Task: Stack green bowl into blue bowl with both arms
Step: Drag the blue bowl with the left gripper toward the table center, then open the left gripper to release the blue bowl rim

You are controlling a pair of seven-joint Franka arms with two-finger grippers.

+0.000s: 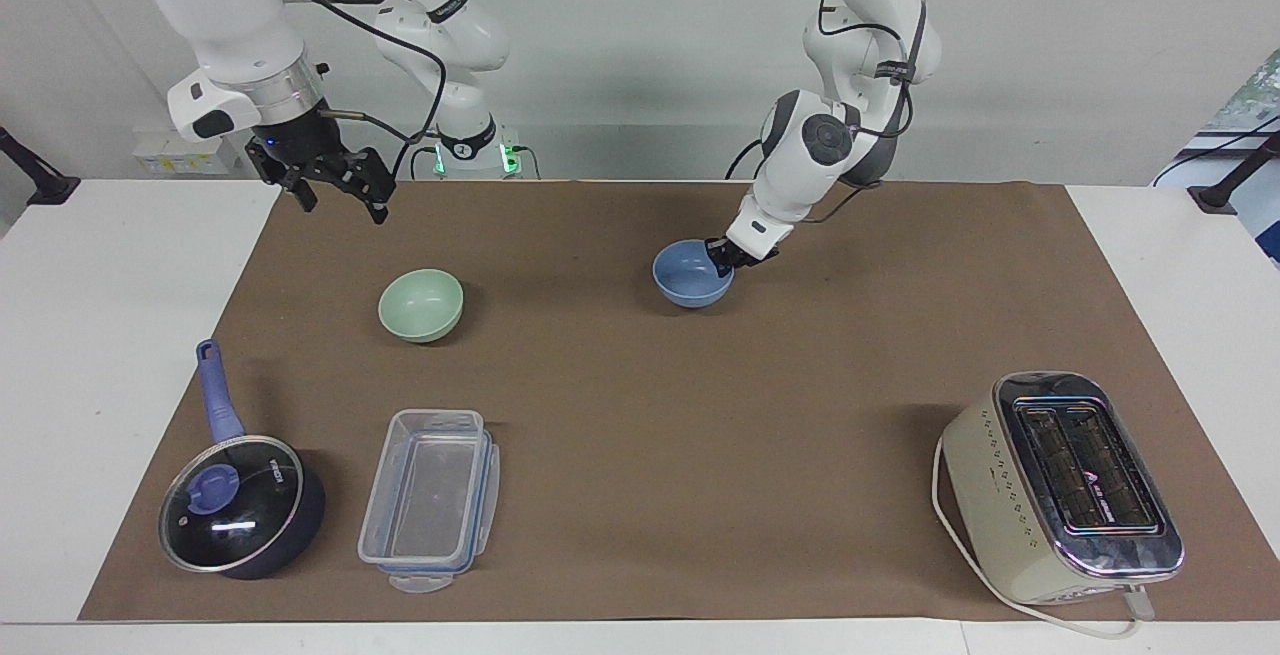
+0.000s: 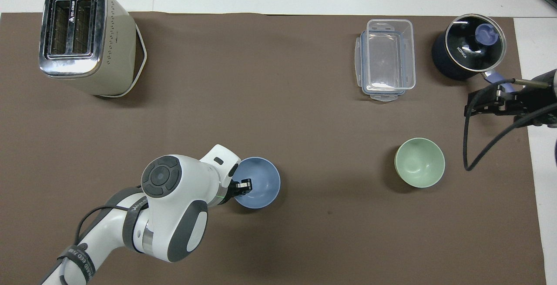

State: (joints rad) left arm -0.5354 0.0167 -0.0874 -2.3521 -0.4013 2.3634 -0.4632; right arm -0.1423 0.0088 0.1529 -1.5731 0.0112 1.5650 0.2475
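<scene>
Brown mat (image 1: 620,435) on white table (image 1: 100,335), pale wall (image 1: 640,55) across frame top. Blue bowl (image 1: 690,280) at frame centre, seemingly resting on mat, well apart from green bowl (image 1: 421,305). Left gripper (image 1: 724,260) at blue bowl's rim; clamped or released, cannot tell. Right gripper (image 1: 335,197) waiting, spread wide, empty, raised over mat's upper corner. Judged step: setting down blue bowl as receiver. Advised: confirm bowl flat and settled, release fully, lift straight up clear of rim, no dragging or tipping.

Green bowl (image 1: 421,305) pale mint, blue bowl (image 1: 690,277) lt blue.
</scene>
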